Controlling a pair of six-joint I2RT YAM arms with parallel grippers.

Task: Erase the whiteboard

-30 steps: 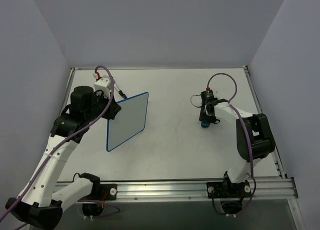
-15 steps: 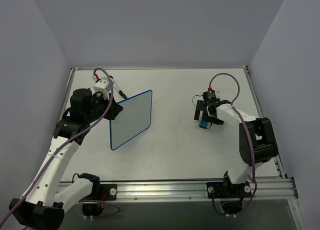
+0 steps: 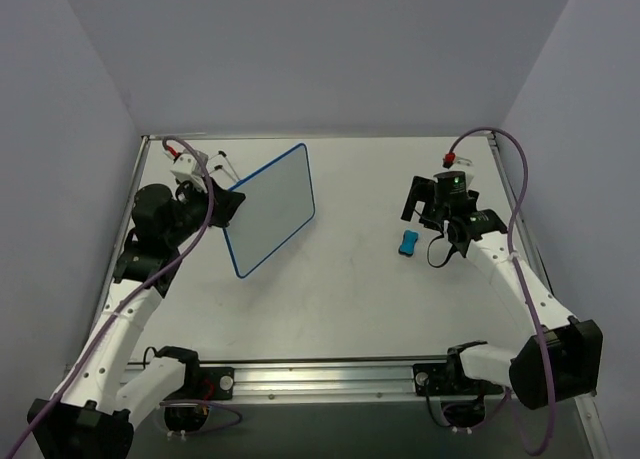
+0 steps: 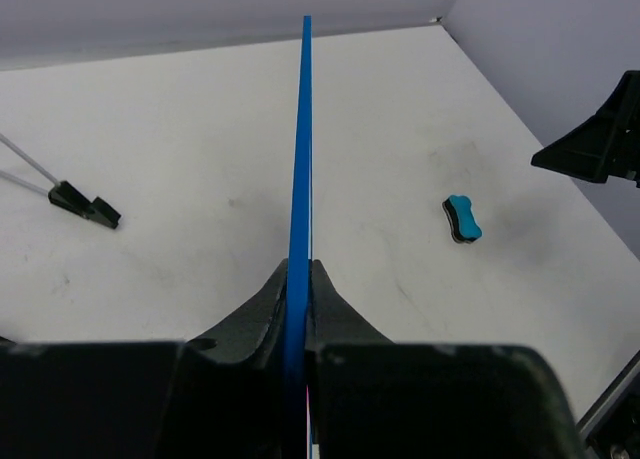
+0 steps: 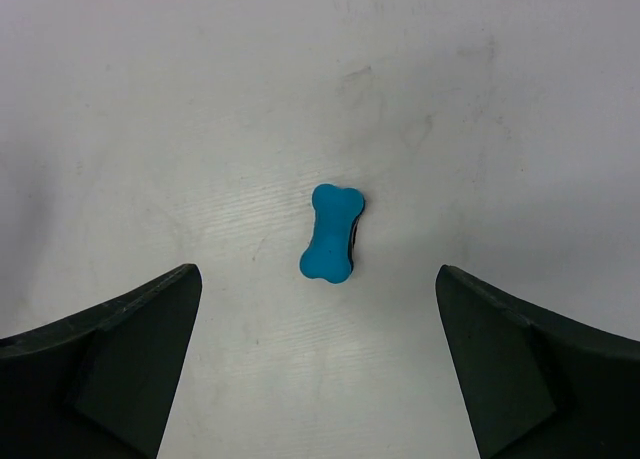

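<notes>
**A:** Where do we find the whiteboard [image 3: 270,211]?

**B:** We see it at the far left of the table [image 3: 350,299], standing on edge and tilted. The left tool [image 3: 222,207] pinches its blue frame at the left edge. From the left wrist we look straight along that frame, a thin blue line with the two black fingers [image 4: 265,299] pressed against it. We cannot tell whether its lower edge touches the table.

**A:** And the right tool [image 5: 316,297]?

**B:** We find it spread wide and holding nothing, hovering over the right part of the table. Below it, between its two dark fingers [image 5: 110,359], a small blue bone-shaped eraser [image 5: 332,233] lies flat on the table, apart from both.

**A:** How do we place the eraser against the board?

**B:** We see them well apart, the eraser right of centre and the board to the left, with white table surface between them.
</notes>
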